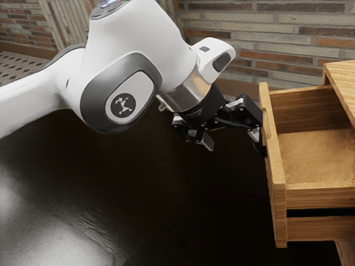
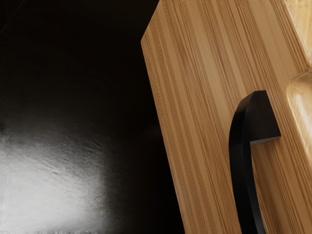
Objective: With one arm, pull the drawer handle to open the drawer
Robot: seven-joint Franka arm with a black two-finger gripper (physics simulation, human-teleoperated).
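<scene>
A light wooden drawer (image 1: 310,160) stands pulled well out of its cabinet at the exterior view's right, its inside bare. Its front panel (image 1: 273,166) faces the arm. The black curved handle (image 2: 246,161) is mounted on that panel (image 2: 204,97) and lies close to my hand in the wrist view. My black gripper (image 1: 256,136) reaches in from the exterior view's left and sits right against the upper part of the drawer front, at the handle (image 1: 260,147). The contact there is hidden by the hand itself.
The drawer's cabinet (image 1: 341,83) rises at the right edge. A dark glossy tabletop (image 1: 111,210) stretches below and left of the drawer. A brick wall (image 1: 277,33) runs behind. My white arm (image 1: 122,66) spans the upper left.
</scene>
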